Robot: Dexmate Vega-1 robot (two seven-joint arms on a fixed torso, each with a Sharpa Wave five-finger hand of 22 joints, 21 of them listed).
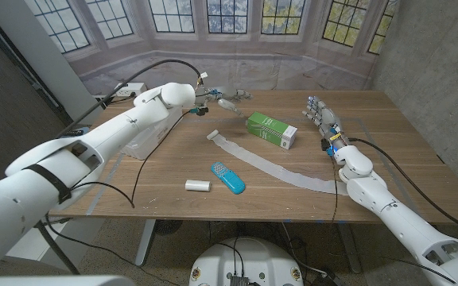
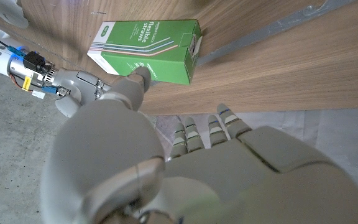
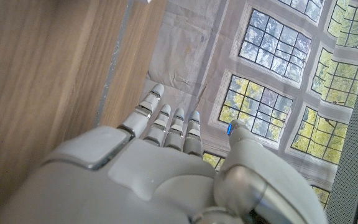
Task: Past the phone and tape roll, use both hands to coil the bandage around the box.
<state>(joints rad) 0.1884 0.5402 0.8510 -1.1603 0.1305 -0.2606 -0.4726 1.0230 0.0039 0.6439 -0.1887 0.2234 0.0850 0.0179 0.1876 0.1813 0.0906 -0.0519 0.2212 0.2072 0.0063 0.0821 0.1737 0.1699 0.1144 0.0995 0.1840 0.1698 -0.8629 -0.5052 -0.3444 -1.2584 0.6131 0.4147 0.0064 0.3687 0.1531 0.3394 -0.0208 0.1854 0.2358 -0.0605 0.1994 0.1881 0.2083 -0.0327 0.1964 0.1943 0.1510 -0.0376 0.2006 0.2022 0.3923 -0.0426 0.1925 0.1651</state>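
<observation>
While bandage (image 1: 273, 168) lies flat mid-frame beside box (image 1: 272, 129), both my hands' fingers (image 1: 318, 107) spread, empty, flanking it.

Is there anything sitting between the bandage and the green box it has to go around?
Nothing visible does. The bandage lies stretched on the table just in front of the green box, with bare wood between them. The phone and tape roll lie nearer the robot, off that path.

The head camera looks down on the whole table (image 1: 213, 171). Both wrist cameras sit close behind their hands; the left one shares the box (image 2: 151, 46).
</observation>
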